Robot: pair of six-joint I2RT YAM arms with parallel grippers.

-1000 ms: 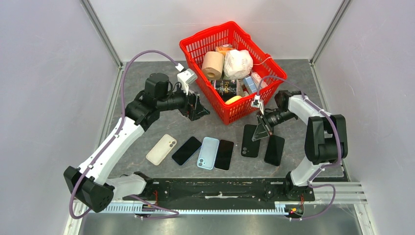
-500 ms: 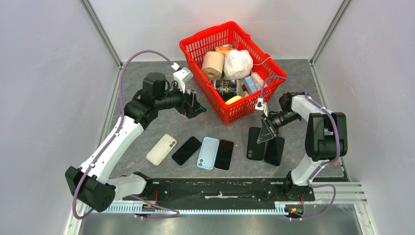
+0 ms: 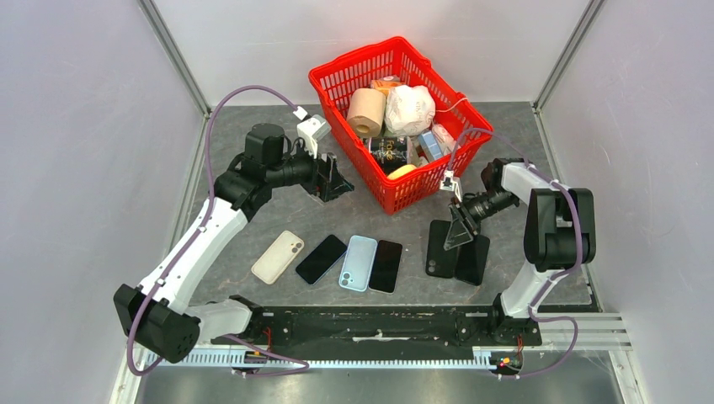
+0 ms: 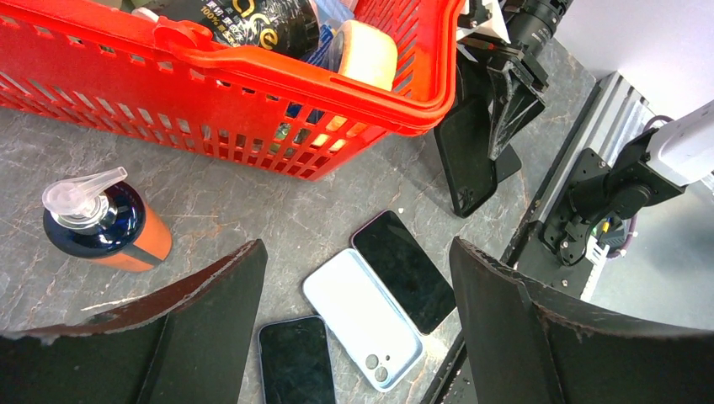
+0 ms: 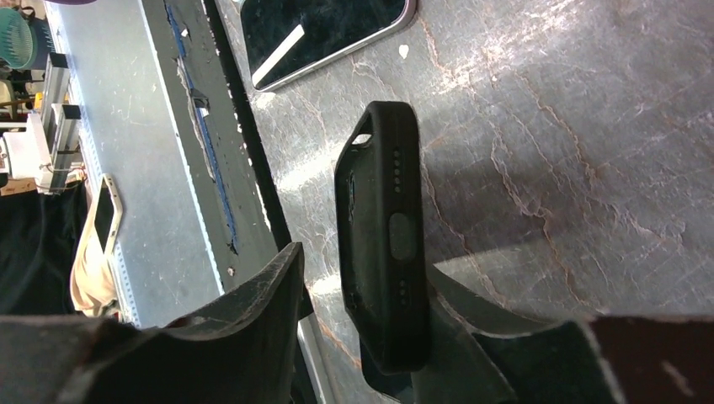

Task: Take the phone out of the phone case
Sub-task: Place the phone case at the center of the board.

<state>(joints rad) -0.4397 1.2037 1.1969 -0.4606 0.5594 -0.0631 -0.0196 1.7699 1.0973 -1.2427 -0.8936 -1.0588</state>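
A black phone case (image 3: 438,248) is at the right of the table, right beside a black phone (image 3: 474,259). In the right wrist view the case (image 5: 383,244) lies tilted, its short edge between my fingers, resting against the right finger (image 5: 471,320), with a gap to the left finger (image 5: 253,311). My right gripper (image 3: 460,229) is open around it. My left gripper (image 3: 331,178) is open and empty, raised beside the red basket; its own view (image 4: 358,252) looks down on the phones.
A red basket (image 3: 438,84) of groceries stands at the back. A cream phone (image 3: 278,257), a black phone (image 3: 321,258), a light blue case (image 3: 358,263) and another black phone (image 3: 386,265) lie in a row at the front. A pump bottle (image 4: 101,223) stands by the basket.
My right gripper moved toward the front right and the black case went with it, ending against the black phone. My left gripper shifted slightly toward the back.
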